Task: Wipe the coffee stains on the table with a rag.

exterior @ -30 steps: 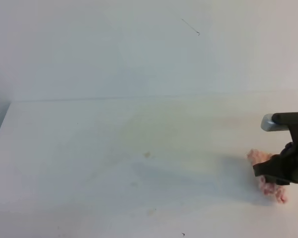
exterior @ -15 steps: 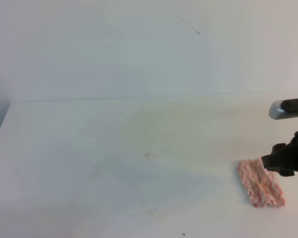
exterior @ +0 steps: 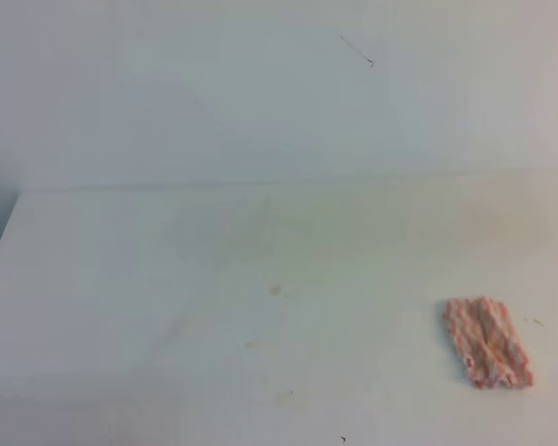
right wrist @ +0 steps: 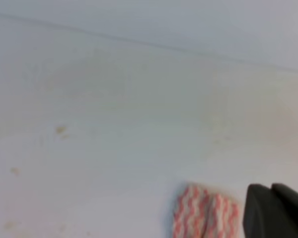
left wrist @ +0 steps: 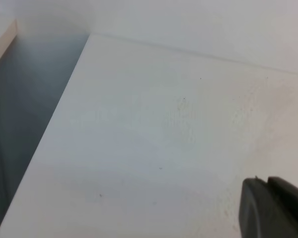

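Rag [exterior: 487, 342]: small pink-and-white striped cloth, fuzzy, creased lengthwise; lies flat on the table [exterior: 121, 279], well right of the coffee stains [exterior: 275, 290]. Judged light, limp and compressible; a pinch along the raised crease should lift it. Table is smooth, white and hard.

Right gripper [right wrist: 277, 210]: closed, empty, just right of the rag. Left gripper [left wrist: 274, 208]: both dark fingertips visible, close together.
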`<action>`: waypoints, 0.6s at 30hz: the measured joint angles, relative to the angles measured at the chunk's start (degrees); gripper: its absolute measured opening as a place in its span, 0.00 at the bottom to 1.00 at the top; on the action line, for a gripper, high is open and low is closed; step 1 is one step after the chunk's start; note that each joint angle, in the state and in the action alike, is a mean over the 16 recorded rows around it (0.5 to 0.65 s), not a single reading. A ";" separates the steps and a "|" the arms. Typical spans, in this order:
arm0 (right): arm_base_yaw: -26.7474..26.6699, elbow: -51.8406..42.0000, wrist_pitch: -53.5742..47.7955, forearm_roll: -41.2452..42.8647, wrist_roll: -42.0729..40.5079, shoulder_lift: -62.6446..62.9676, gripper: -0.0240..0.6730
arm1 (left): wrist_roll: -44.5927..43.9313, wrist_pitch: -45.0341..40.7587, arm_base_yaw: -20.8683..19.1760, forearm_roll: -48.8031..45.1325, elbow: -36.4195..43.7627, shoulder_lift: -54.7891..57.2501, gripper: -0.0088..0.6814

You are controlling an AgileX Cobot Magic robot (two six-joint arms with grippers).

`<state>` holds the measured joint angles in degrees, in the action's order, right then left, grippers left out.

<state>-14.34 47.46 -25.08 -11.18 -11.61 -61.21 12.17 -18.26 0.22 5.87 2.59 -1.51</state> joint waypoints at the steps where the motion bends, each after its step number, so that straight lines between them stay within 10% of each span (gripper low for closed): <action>1: 0.00 0.00 0.00 0.00 0.00 0.69 0.03 | 0.00 -0.06 0.00 0.00 0.00 0.00 0.01; 18: 0.00 -0.09 -0.70 -0.16 0.01 9.23 0.03 | 0.00 -0.06 0.07 0.00 0.00 0.00 0.01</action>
<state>-14.34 47.38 -25.78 -11.34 -11.60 -51.98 12.17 -18.32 0.29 5.87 2.59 -1.51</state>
